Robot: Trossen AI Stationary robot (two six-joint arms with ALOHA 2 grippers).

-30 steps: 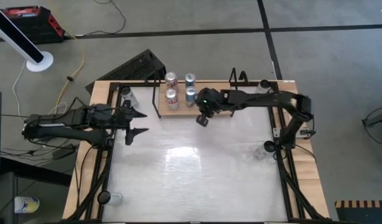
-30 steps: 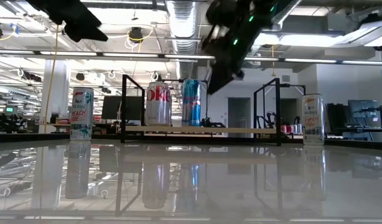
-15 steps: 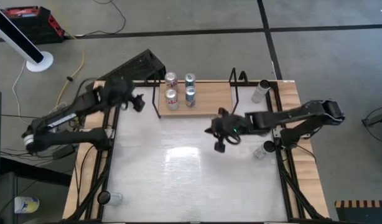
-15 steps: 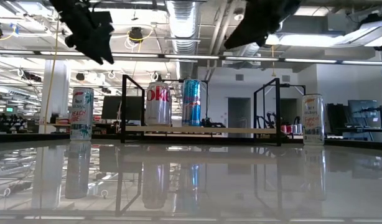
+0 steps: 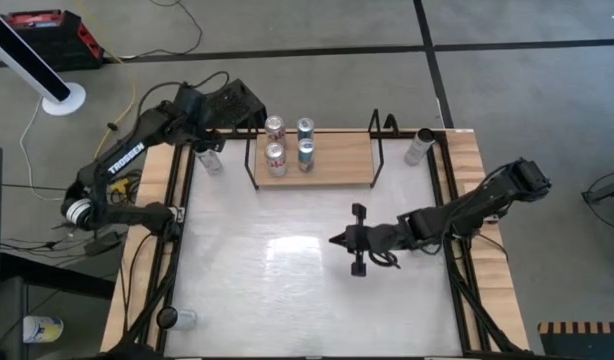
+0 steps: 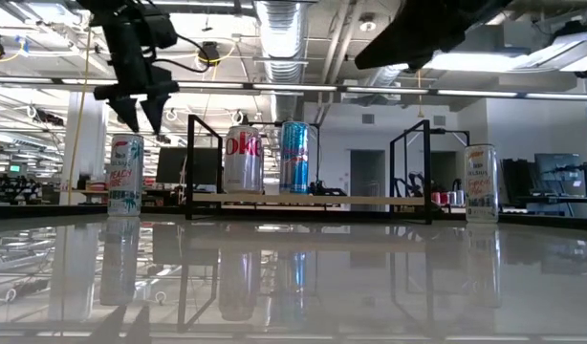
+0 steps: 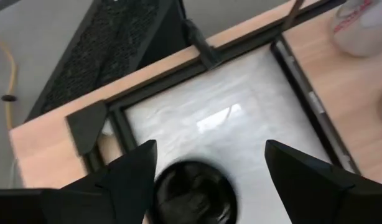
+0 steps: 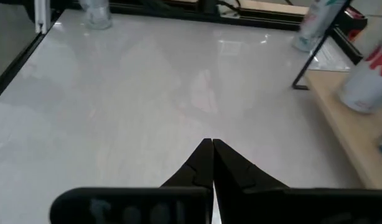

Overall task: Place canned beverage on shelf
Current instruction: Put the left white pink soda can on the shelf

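The shelf is a light-wood board with black end rails at the table's far side; several cans stand on its left half. A lone can stands on the table's far left corner, left of the shelf. My left gripper hangs open just above it, pointing down. In the left wrist view the can's dark top lies between the two fingers, and nothing touches it. My right gripper is shut and empty over the middle of the table, pointing left.
More cans stand on the table: one at the far right corner, one at the right edge, one at the near left corner. A black frame runs along the table's edges. The white tabletop lies bare in front.
My left gripper has swung from the table's left side toward the far left corner, tipping down over the lone can, still open. My right gripper has drawn back from the shelf's front toward the near edge, out over the middle of the table, still shut.
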